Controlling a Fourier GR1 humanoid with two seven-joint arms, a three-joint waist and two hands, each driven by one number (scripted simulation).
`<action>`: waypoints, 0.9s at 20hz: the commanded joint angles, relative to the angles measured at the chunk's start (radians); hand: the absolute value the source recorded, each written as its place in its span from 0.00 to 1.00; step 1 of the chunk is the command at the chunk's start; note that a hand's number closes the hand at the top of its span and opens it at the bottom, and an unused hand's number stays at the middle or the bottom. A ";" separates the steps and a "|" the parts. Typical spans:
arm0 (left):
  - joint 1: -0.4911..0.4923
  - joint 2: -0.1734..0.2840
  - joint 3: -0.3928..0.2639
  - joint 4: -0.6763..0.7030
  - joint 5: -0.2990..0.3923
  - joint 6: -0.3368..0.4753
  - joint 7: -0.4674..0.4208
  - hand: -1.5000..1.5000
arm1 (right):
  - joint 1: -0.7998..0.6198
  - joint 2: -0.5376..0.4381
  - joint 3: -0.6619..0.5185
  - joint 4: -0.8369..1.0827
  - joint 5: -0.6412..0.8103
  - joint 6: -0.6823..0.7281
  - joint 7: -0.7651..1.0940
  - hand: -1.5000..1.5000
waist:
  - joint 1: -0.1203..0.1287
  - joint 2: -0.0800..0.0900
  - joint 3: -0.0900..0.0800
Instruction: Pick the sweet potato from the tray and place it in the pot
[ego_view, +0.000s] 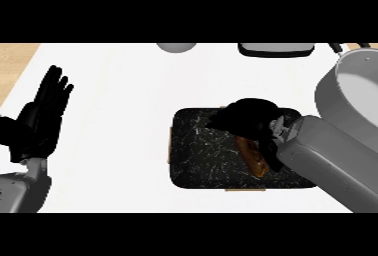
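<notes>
sweet potato (253, 158) lies on tray (199, 150) just beneath right hand (251, 117) fingers.

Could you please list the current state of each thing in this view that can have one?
sweet potato: lying on the tray, partly hidden under the right hand.
tray: flat on the counter, holding the sweet potato.
pot: at the right edge, uncovered; inside looks empty.
right hand: curled over the sweet potato's upper end.
left hand: open, fingers up, resting at the left edge.
</notes>
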 joint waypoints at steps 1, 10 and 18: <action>-0.049 0.004 0.049 0.050 -0.003 -0.033 -0.002 0.50 | 0.065 0.060 -0.042 -0.037 0.044 0.053 0.079 0.00 | -0.005 0.003 0.001; 0.007 -0.093 0.012 0.066 -0.071 -0.033 -0.074 0.50 | 0.146 0.090 -0.062 -0.069 0.194 0.119 0.112 0.00 | -0.004 0.004 0.000; -0.024 -0.078 0.060 -0.024 -0.093 -0.037 0.057 0.50 | 0.199 0.094 -0.104 -0.043 0.357 0.082 -0.017 0.00 | 0.000 0.003 0.001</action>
